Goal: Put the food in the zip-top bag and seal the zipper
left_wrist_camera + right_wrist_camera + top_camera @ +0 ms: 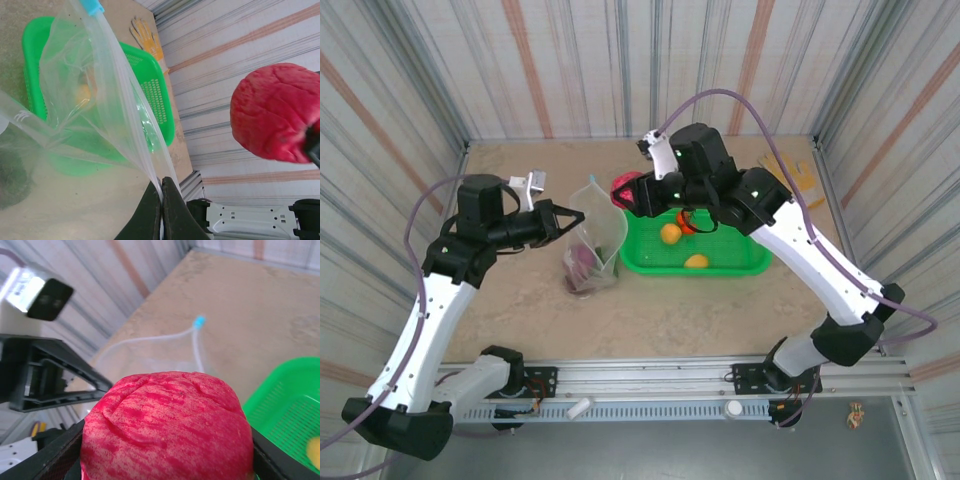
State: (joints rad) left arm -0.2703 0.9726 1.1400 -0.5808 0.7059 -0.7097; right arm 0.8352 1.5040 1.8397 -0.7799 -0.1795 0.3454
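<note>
My right claw (167, 452) grasped the pink-red fruit (167, 425), poised near the mouth of the zip-top bag (592, 245). My left claw (161, 207) was clenched on the bag's rim, holding it up and open. I judged this the loading step: next, carry the fruit over the opening, lower it and let go. Yellow pieces (670, 233) waited in the green basket (740, 262). The counter (720, 310) was sandy beige, boxed in by striped corrugated walls (570, 70).

On the table (520, 300), zip-top bag (592, 240) sits centre, just left of the basket (752, 264); food (670, 233) lies in both. At the far right corner, a glove (790, 170).
</note>
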